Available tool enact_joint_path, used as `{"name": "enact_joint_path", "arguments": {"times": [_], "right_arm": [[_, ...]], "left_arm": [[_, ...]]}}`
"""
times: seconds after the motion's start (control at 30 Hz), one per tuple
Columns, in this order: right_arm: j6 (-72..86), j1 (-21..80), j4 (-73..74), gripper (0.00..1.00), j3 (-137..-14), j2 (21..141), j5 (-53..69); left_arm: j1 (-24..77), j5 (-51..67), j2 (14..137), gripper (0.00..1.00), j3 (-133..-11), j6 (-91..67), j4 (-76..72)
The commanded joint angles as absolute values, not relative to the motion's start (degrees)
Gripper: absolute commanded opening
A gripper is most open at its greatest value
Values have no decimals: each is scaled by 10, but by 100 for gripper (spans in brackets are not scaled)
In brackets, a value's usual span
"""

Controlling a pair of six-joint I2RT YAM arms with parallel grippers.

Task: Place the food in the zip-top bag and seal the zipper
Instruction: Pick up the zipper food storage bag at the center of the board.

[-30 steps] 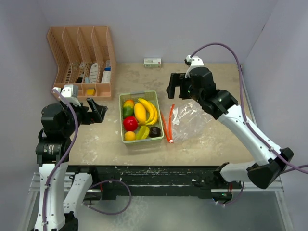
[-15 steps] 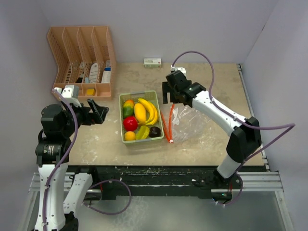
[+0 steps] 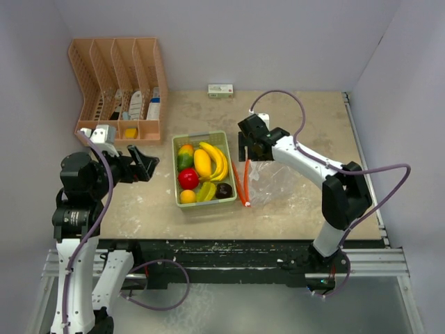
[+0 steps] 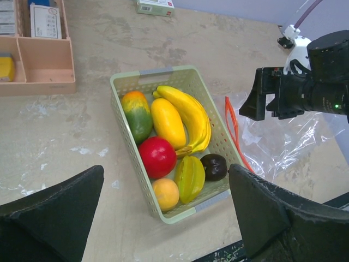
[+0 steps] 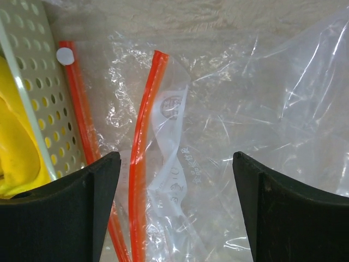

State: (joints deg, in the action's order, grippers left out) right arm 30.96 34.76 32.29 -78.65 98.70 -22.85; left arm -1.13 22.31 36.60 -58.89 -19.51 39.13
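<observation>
Right gripper over the zip-top bag, black fingers spread wide, nothing pinched.

The bag lies flat, clear and crinkly, at three o'clock from the pale green perforated tray; its zipper, two thin orange-red strips, gapes apart beneath the fingers; the glossy toy fruit sits packed in the tray, curved yellow bananas on its bag side; left gripper hangs at nine o'clock, jaws wide, holding nothing.
</observation>
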Motion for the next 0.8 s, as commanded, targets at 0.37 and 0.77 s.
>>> {"name": "enact_joint_path", "arguments": {"times": [0.37, 0.77], "right_arm": [[347, 354, 263, 80, -783, 1056, -227], [356, 354, 266, 7, -742, 1040, -243]], "left_arm": [[-16, 260, 356, 99, -561, -211, 368], [-16, 273, 362, 99, -552, -209, 365]]}}
